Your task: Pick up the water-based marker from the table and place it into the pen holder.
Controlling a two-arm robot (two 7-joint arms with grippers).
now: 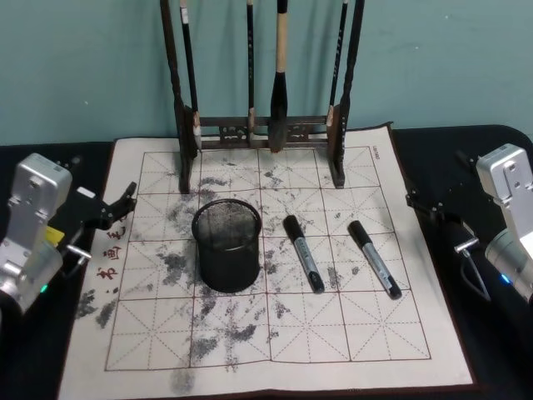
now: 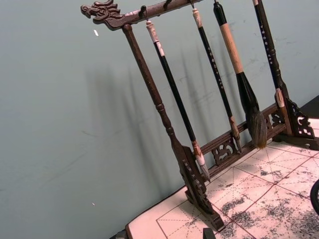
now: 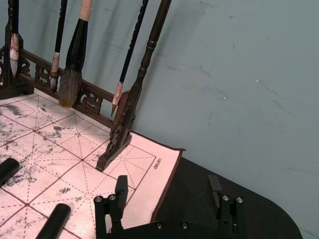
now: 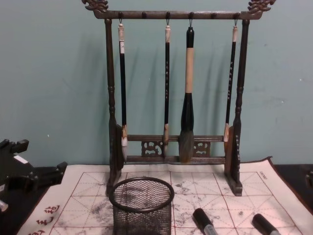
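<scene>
Two black markers lie on the cream grid cloth (image 1: 275, 367) of the table, one (image 1: 304, 254) just right of the pen holder and one (image 1: 375, 259) farther right. Their cap ends show in the chest view (image 4: 203, 221) (image 4: 264, 225) and the right wrist view (image 3: 7, 171) (image 3: 52, 221). The pen holder (image 1: 226, 244) (image 4: 142, 205), a black mesh cup, stands upright and empty left of centre. My left gripper (image 1: 119, 207) (image 4: 36, 161) hovers open at the cloth's left edge. My right gripper (image 1: 426, 204) (image 3: 168, 189) is open over the dark tabletop at the cloth's right edge, holding nothing.
A tall dark wooden brush rack (image 1: 266, 133) (image 4: 171, 147) with several hanging brushes stands at the back of the cloth, close behind the pen holder. A teal wall (image 4: 49, 73) rises behind it. Dark tabletop (image 1: 500, 142) borders the cloth on both sides.
</scene>
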